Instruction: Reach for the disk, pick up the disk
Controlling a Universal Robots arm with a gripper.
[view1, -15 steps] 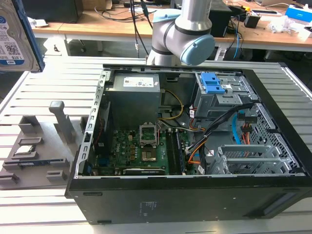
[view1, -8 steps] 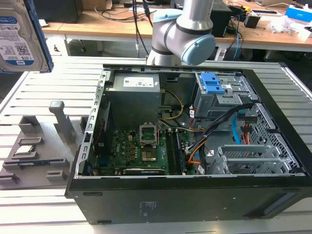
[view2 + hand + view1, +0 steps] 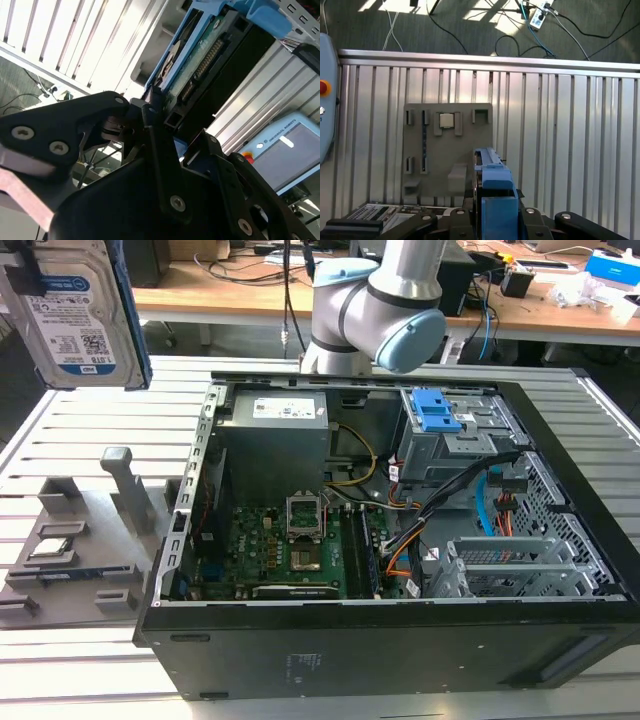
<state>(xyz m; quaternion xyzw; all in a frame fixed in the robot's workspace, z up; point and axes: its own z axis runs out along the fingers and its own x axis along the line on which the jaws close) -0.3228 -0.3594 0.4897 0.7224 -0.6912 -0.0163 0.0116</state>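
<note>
Holding the disk [image 3: 80, 310] aloft, off the surface [image 3: 60, 430].
Clamped by the pincer [image 3: 152, 107], closed hard on the edge of the blue carrier [image 3: 495, 187] in the second wrist view; hanging at 10 o'clock in the exterior view, label outward, well apart from the open computer case [image 3: 400, 540], over the grey fixture tray [image 3: 80, 550]. Could slip or swing under a quick move, judging by the narrow hold on smooth plastic at one end only; would then drop onto tray or slats.
</note>
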